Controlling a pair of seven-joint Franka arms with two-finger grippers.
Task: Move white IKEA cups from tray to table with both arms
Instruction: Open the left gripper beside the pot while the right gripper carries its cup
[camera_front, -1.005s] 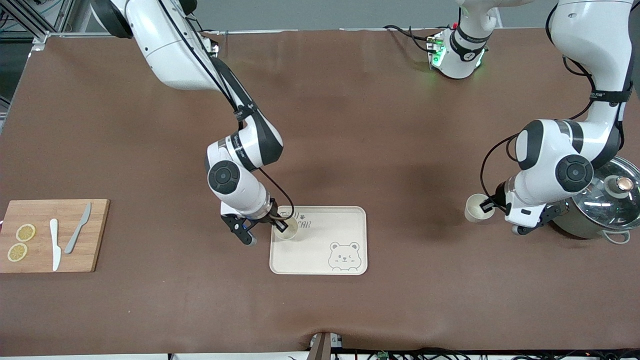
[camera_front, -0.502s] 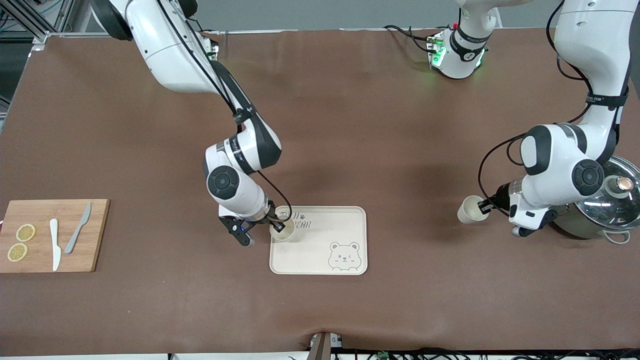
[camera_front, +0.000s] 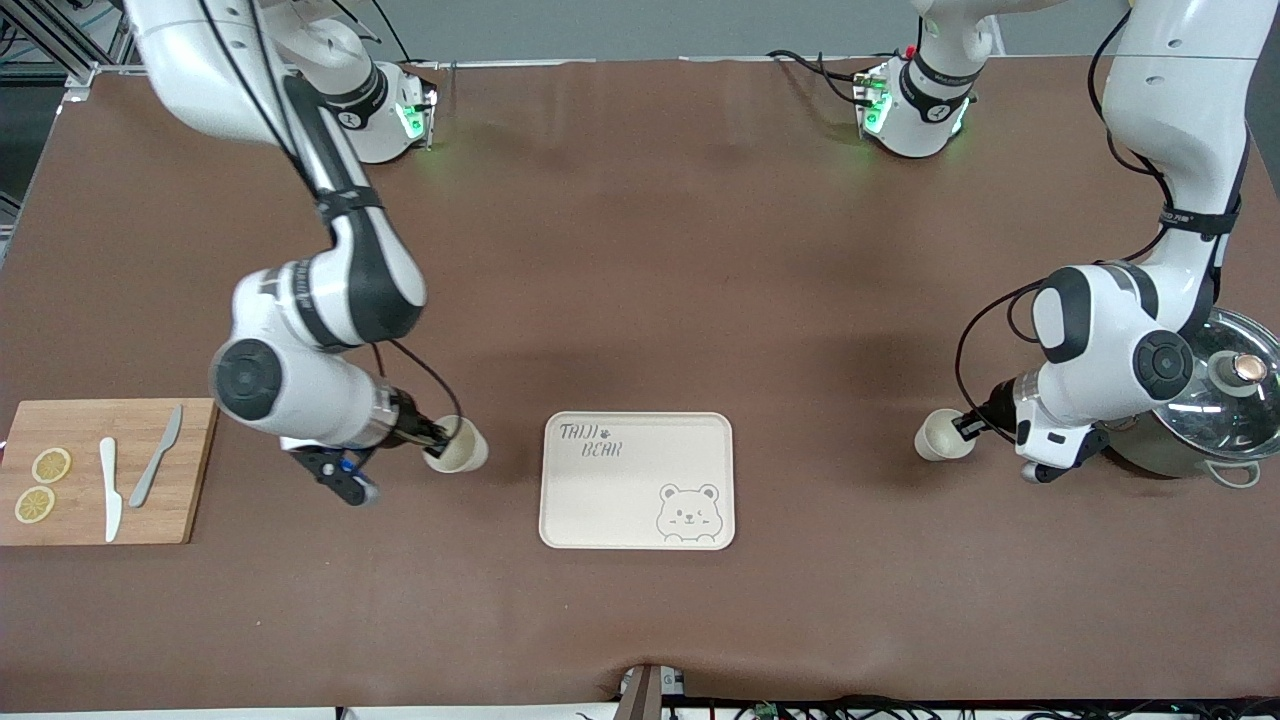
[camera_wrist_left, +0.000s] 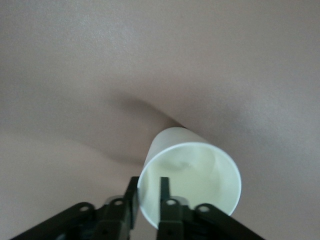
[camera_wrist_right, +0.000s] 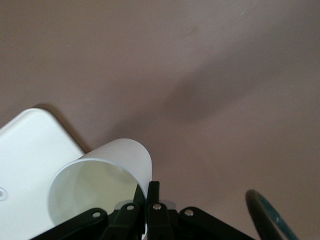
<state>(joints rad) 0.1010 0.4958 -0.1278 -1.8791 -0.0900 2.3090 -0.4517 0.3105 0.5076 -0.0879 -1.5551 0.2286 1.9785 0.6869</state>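
Observation:
My right gripper (camera_front: 438, 439) is shut on the rim of one white IKEA cup (camera_front: 457, 451) and holds it tilted, well above the table between the bear-printed tray (camera_front: 640, 505) and the cutting board. In the right wrist view its fingers (camera_wrist_right: 156, 194) pinch the cup's wall (camera_wrist_right: 107, 170), and a corner of the tray (camera_wrist_right: 25, 160) shows beside it. My left gripper (camera_front: 963, 426) is opening astride the rim of the other cup (camera_front: 938, 438), low over the table between the tray and the pot. In the left wrist view one finger (camera_wrist_left: 164, 192) is inside that cup (camera_wrist_left: 192, 172) and one is outside.
A wooden cutting board (camera_front: 195, 470) with two lemon slices (camera_front: 42, 485), a white knife (camera_front: 110, 490) and a grey knife (camera_front: 155, 458) lies at the right arm's end. A steel pot with a glass lid (camera_front: 1215, 410) stands close to the left arm's wrist.
My right gripper has carried its cup off the tray toward the cutting board end. My left gripper and its cup have shifted only slightly.

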